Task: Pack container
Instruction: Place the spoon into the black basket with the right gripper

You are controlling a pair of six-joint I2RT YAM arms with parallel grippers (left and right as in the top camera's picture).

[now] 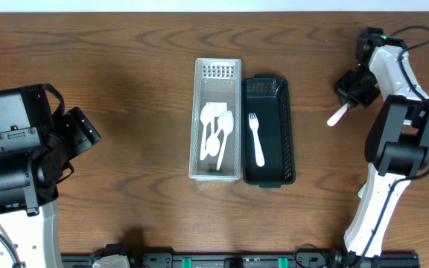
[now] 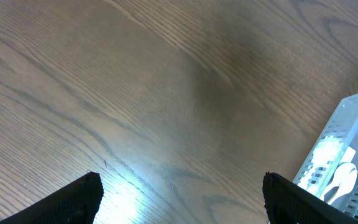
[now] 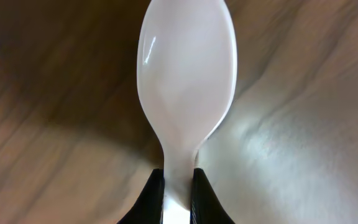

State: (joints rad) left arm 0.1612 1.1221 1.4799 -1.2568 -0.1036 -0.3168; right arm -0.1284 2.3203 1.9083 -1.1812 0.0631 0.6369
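Observation:
My right gripper (image 1: 352, 95) is shut on the handle of a white plastic spoon (image 1: 337, 115) at the table's far right; in the right wrist view the spoon's bowl (image 3: 187, 74) sticks out past the closed fingers (image 3: 179, 186) above the wood. A clear perforated container (image 1: 217, 67) in the middle holds several white spoons (image 1: 216, 130). A black container (image 1: 285, 130) beside it on the right holds one white fork (image 1: 256, 138). My left gripper (image 2: 182, 199) is open and empty over bare wood at the left; the clear container's corner (image 2: 353, 149) shows at the right of its view.
The two containers stand side by side, touching, in the table's middle. The left arm's base (image 1: 17, 171) fills the lower left. The right arm's links (image 1: 401, 134) run along the right edge. A black rail (image 1: 229, 260) lies along the front edge.

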